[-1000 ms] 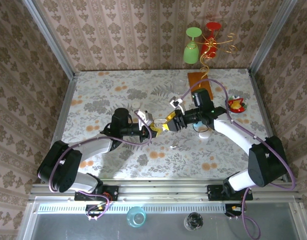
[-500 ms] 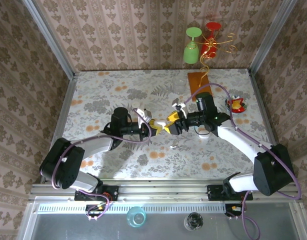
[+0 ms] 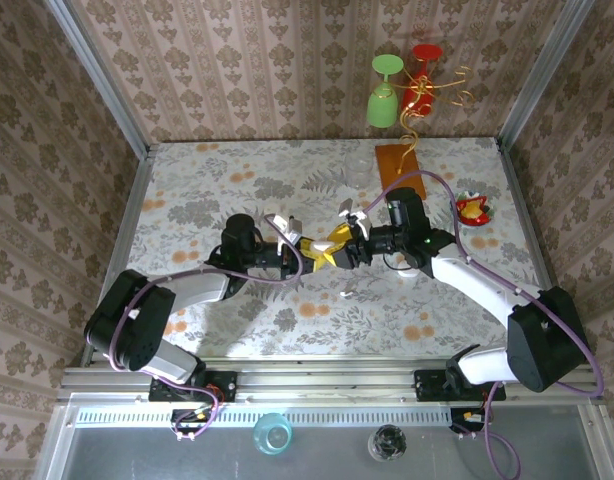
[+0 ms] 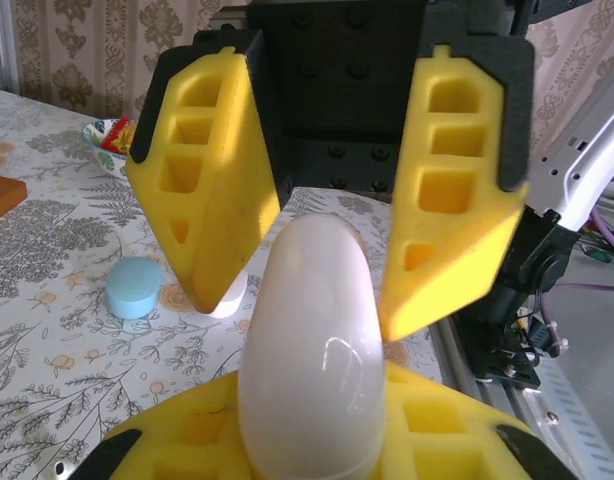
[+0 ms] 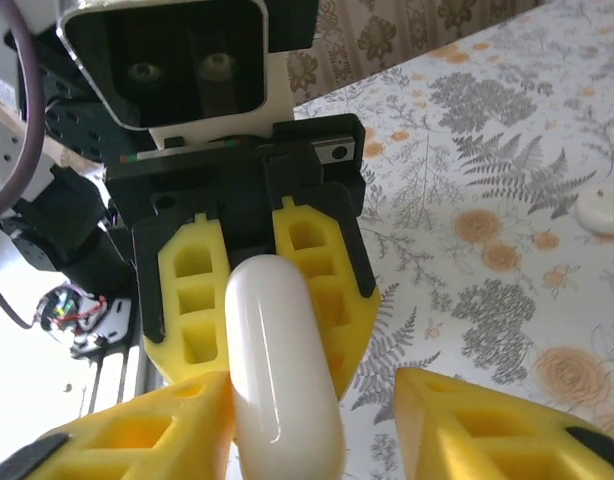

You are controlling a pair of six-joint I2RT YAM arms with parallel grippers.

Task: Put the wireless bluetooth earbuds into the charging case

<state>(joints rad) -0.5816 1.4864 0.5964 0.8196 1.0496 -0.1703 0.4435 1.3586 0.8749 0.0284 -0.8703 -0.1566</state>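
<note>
Right fingers (image 4: pixel 207 200) advanced, flanking the case (image 4: pixel 307 340) in left fingers (image 5: pixel 187 290).

The case (image 4: pixel 307 340) is glossy smooth plastic, the pincer pads (image 4: pixel 212 200) matt.

Charging case (image 4: pixel 307 340): base cut off at 6 o'clock edge. Blue disc (image 4: pixel 134 288), 9 o'clock: identity unclear.
</note>
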